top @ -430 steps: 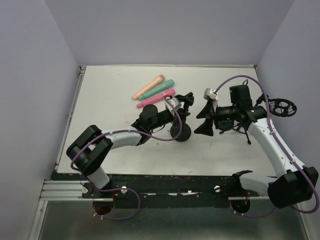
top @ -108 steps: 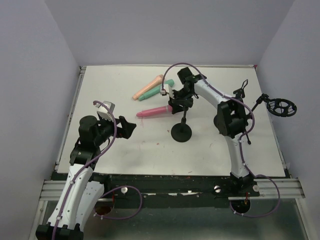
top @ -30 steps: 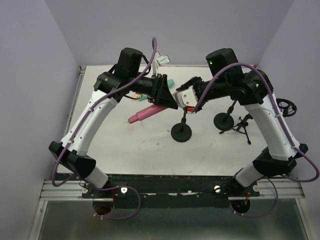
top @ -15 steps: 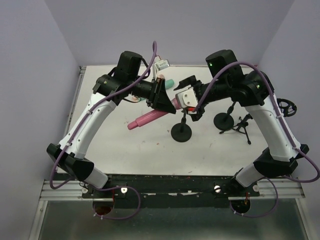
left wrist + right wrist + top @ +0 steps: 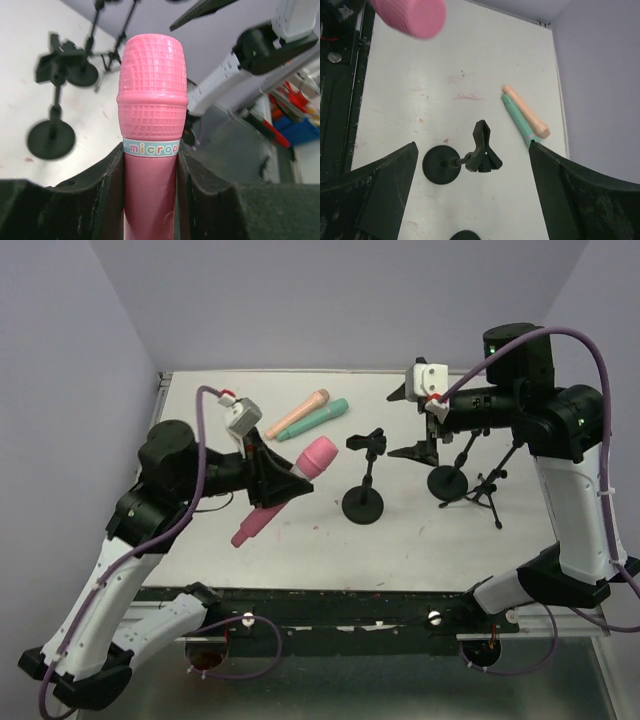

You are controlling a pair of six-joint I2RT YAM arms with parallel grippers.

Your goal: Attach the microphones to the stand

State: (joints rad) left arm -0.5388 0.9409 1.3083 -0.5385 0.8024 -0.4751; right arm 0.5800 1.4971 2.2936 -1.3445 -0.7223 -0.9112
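Observation:
My left gripper [image 5: 268, 483] is shut on the pink microphone [image 5: 316, 455] and holds it in the air, tilted, head toward the stand, left of it. In the left wrist view the fingers [image 5: 102, 185] clamp its handle [image 5: 151, 165] just below the head. The black stand [image 5: 363, 504] has a round base and an empty clip on top; it also shows in the right wrist view [image 5: 441, 165]. The mint microphone [image 5: 318, 418] and the peach microphone [image 5: 297, 414] lie side by side on the table behind. My right gripper [image 5: 405, 422] is open and empty, above and right of the stand.
A second round-base stand [image 5: 445, 480] and a small tripod stand [image 5: 487, 490] are at the right under my right arm. The white table [image 5: 300, 550] is walled at the back and both sides. A black rail runs along the near edge.
My left arm has pulled back toward the near left, carrying the pink microphone away from the stand. My right arm has risen, off the stand's clip.

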